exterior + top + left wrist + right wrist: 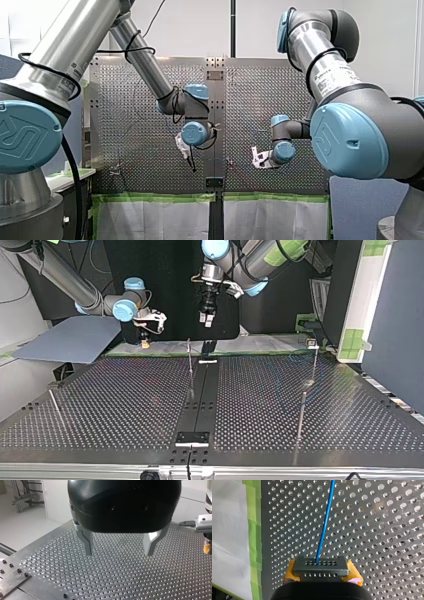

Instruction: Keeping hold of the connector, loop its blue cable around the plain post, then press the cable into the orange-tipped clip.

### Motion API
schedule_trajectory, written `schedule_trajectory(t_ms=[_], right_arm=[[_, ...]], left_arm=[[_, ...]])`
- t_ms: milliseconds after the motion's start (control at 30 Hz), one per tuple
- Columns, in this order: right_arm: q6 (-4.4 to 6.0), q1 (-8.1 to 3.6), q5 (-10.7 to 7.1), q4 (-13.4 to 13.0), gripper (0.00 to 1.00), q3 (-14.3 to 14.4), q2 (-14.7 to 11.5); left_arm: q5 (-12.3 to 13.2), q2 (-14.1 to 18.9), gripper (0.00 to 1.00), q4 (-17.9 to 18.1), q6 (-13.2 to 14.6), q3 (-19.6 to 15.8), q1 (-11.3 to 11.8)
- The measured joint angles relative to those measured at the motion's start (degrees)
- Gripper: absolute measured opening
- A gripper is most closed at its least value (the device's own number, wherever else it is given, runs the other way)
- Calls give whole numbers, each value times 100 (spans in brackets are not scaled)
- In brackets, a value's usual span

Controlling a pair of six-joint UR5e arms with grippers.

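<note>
In the right wrist view a dark grey connector [320, 566] with rows of small holes sits between the yellow pads [289, 573] of my right gripper [320, 577], which is shut on it. Its blue cable [325, 522] runs straight ahead over the perforated plate [387, 542]. My left gripper [118, 553] hangs above the plate, its metal fingers [86, 543] open and empty. In the top view my right gripper [145, 341] is at the far left and my left gripper [206, 319] near the middle. A thin upright post [190, 367] stands below them.
More thin posts stand at the top view's right [301, 415], far right [314, 362] and left [54, 404]. A dark strip [202, 390] runs down the table's middle. Green tape [253, 530] and white sheeting edge the plate. My right gripper [206, 546] shows beside my left one.
</note>
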Motion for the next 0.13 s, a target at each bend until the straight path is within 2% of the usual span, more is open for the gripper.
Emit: schedule_trajectory(t_ms=[133], right_arm=[[0,0,0,0,0,0,0]], left_arm=[[0,0,100,0,0,0,0]])
